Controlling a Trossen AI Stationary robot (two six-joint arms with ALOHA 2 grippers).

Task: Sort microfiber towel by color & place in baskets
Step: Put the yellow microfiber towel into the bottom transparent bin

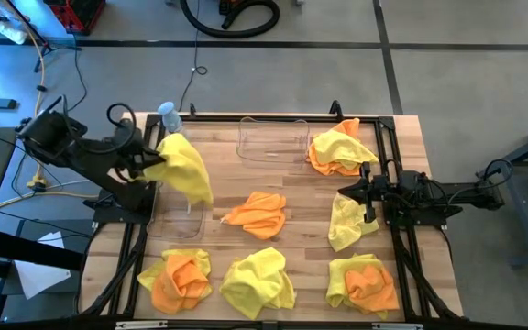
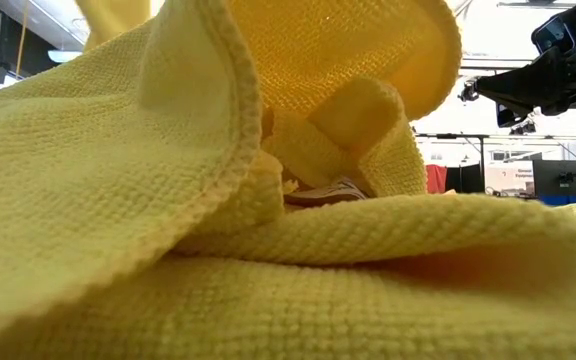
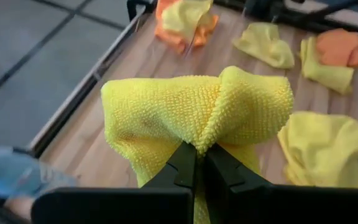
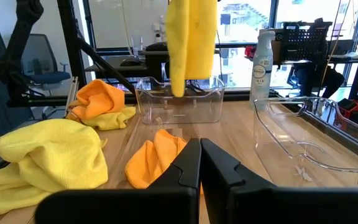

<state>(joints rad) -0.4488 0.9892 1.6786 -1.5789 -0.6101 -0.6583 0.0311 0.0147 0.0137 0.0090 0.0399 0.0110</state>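
My left gripper (image 3: 201, 163) is shut on a bright yellow towel (image 1: 185, 165) held up over the table's left side. Below it stands a see-through basket (image 1: 178, 218), which also shows in the right wrist view (image 4: 179, 102). A second basket (image 1: 273, 139) stands at the far middle. My right gripper (image 4: 199, 163) is shut and empty, hovering at the table's right, just beyond a loose yellow towel (image 1: 346, 222). An orange towel (image 1: 257, 213) lies in the middle. Mixed yellow and orange heaps lie at the far right (image 1: 339, 149) and along the near edge (image 1: 180, 278). My left gripper pinches a bunched fold (image 3: 211, 127) of the yellow towel between its two fingers, several layers gathered together. The towel is lifted clear and hangs slack below the fingers, its lower end (image 4: 179, 84) above the left basket.
A clear plastic bottle (image 1: 168, 115) stands at the far left corner, behind my left gripper. Black frame rails (image 1: 394, 147) run along the table's sides. A yellow towel (image 2: 268, 230) lies right in front of the low camera and blocks most of that view.
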